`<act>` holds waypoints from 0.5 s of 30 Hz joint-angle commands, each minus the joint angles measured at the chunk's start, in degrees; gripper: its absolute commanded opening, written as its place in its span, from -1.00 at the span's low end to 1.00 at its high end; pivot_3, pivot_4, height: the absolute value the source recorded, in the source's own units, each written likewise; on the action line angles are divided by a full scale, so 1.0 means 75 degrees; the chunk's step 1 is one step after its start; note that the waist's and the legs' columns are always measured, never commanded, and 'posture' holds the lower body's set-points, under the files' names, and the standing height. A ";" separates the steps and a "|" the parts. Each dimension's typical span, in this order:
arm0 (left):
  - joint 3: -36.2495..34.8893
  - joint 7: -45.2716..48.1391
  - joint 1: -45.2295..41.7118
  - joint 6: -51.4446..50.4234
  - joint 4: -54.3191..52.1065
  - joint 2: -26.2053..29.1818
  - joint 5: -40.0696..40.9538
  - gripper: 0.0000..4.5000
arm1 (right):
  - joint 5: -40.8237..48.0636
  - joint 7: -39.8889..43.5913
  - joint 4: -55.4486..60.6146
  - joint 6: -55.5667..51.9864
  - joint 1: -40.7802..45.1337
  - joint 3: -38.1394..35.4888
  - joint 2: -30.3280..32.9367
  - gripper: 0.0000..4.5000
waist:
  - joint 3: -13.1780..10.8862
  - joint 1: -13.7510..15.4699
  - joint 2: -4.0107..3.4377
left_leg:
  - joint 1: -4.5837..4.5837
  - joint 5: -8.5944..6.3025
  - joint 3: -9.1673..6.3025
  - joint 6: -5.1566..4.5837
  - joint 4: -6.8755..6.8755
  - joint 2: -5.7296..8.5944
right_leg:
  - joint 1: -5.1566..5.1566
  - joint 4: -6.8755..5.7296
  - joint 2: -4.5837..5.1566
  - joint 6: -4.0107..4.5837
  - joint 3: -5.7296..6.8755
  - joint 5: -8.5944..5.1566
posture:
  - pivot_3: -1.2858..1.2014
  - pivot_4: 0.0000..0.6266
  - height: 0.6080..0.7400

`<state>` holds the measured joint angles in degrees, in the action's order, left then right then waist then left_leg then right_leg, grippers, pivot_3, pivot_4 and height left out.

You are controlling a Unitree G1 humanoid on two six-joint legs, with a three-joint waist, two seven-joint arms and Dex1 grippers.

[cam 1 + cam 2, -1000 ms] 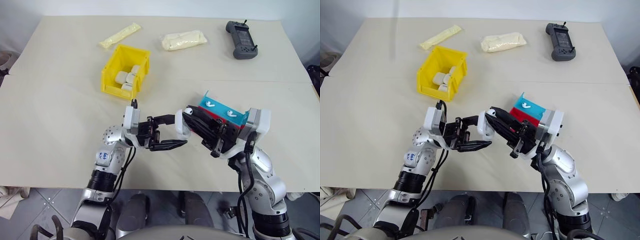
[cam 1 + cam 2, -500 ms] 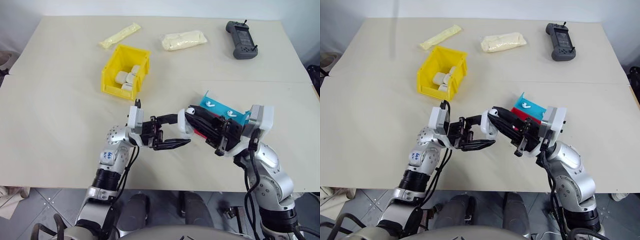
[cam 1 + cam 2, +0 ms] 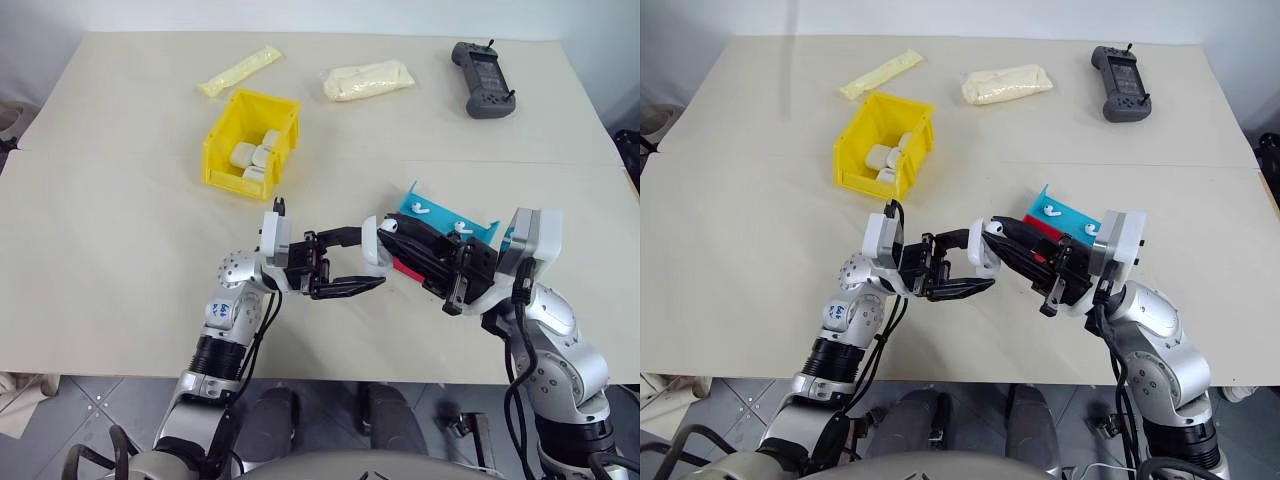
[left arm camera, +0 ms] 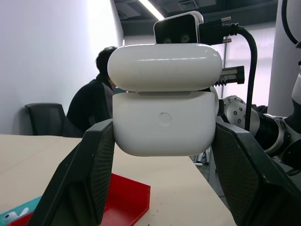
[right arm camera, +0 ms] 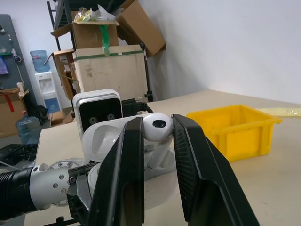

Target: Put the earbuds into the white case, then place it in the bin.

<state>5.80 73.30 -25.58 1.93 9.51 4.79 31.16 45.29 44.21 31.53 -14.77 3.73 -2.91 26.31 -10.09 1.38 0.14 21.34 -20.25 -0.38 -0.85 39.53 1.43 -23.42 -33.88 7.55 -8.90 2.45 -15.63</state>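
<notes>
Left hand (image 3: 372, 258) is clamped on the white case (image 4: 164, 110), lid flipped up, while the right hand (image 5: 157, 136) pinches an earbud (image 5: 156, 127) right at its opening above the table (image 3: 120, 240).

Yellow bin (image 3: 250, 141) as landmark. Bin's open top lying unobstructed from above, white pieces sitting inside. Bare desk (image 3: 110, 230) stretching left and toward robot from bin. Two pale packets (image 3: 240, 70) (image 3: 367, 79) lying just beyond bin. Red and teal tray (image 3: 440, 225) standing well right of bin, crowding right gripper (image 3: 385, 238).
</notes>
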 commanded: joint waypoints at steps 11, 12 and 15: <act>-0.0340 -0.0217 -0.0278 0.0273 -0.0256 -0.0082 0.0246 0.22 | 0.0122 0.0112 0.0383 -0.0200 -0.0326 -0.0185 0.0255 -0.78 | 0.0000 0.0002 0.0000 | 0.0000 0.0000 0.0000 0.0000 0.0000 0.0000 | 0.0000 0.0000 0.0000 0.0000 0.0000 0.0000 | 0.03 -0.52 1.00; -0.0343 -0.0217 -0.0279 0.0277 -0.0254 -0.0080 0.0244 0.22 | 0.0122 0.0128 0.0395 -0.0200 -0.0333 -0.0189 0.0261 -0.78 | 0.0000 0.0001 0.0000 | 0.0000 0.0000 0.0000 0.0000 0.0000 0.0000 | 0.0000 0.0000 0.0000 0.0000 0.0000 0.0000 | 0.03 -0.52 1.00; -0.0348 -0.0221 -0.0276 0.0290 -0.0254 -0.0074 0.0239 0.22 | 0.0132 0.0135 0.0405 -0.0211 -0.0324 -0.0213 0.0265 -0.78 | 0.0000 0.0002 0.0000 | 0.0000 0.0000 0.0000 0.0000 0.0000 0.0000 | 0.0000 0.0000 0.0000 0.0000 0.0000 0.0000 | 0.03 -0.52 1.00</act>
<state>5.94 73.34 -25.92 2.20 9.51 4.68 31.08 45.75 44.21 33.22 -15.44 2.78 -4.56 27.20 -10.09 1.40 0.14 21.34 -20.25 -0.38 -0.86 39.53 1.43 -23.42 -33.88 7.55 -8.89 2.46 -15.63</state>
